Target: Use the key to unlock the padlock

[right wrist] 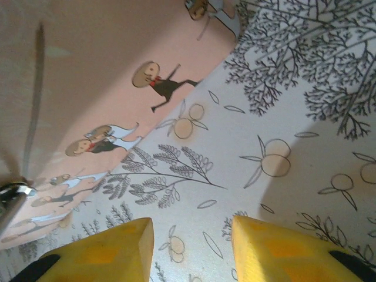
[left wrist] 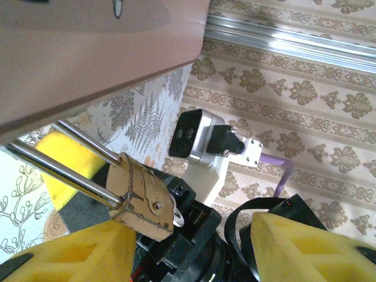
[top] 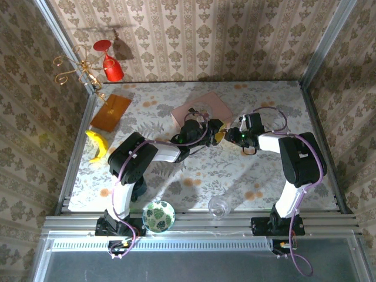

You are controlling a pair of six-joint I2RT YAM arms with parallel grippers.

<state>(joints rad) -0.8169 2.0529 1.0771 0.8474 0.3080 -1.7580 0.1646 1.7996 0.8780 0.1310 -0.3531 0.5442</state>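
At the middle of the counter [top: 264, 170], at 5 o'clock from the pink box [top: 202, 106], the padlock [left wrist: 144, 202] sits by the 9 o'clock pad of the left hand [left wrist: 188, 235], ungripped. The right hand [right wrist: 191, 226] gapes too. Unbraced, I reckon it twists away under any push.

We see the padlock [left wrist: 141, 197] low and left of the middle, its worn brownish body tilted. Its two long steel shackle bars [left wrist: 59, 174] run up to the left, under the edge of the pink box [left wrist: 100, 53]. The left gripper [left wrist: 188, 228] holds its yellow pads [left wrist: 305, 249] apart. The padlock body is just above the left pad, and the right pad is well apart from it. Behind the bars we see another yellow block [left wrist: 70, 155]. Further back is a black-and-silver camera [left wrist: 194, 136] with a purple cable [left wrist: 281, 165] near it.
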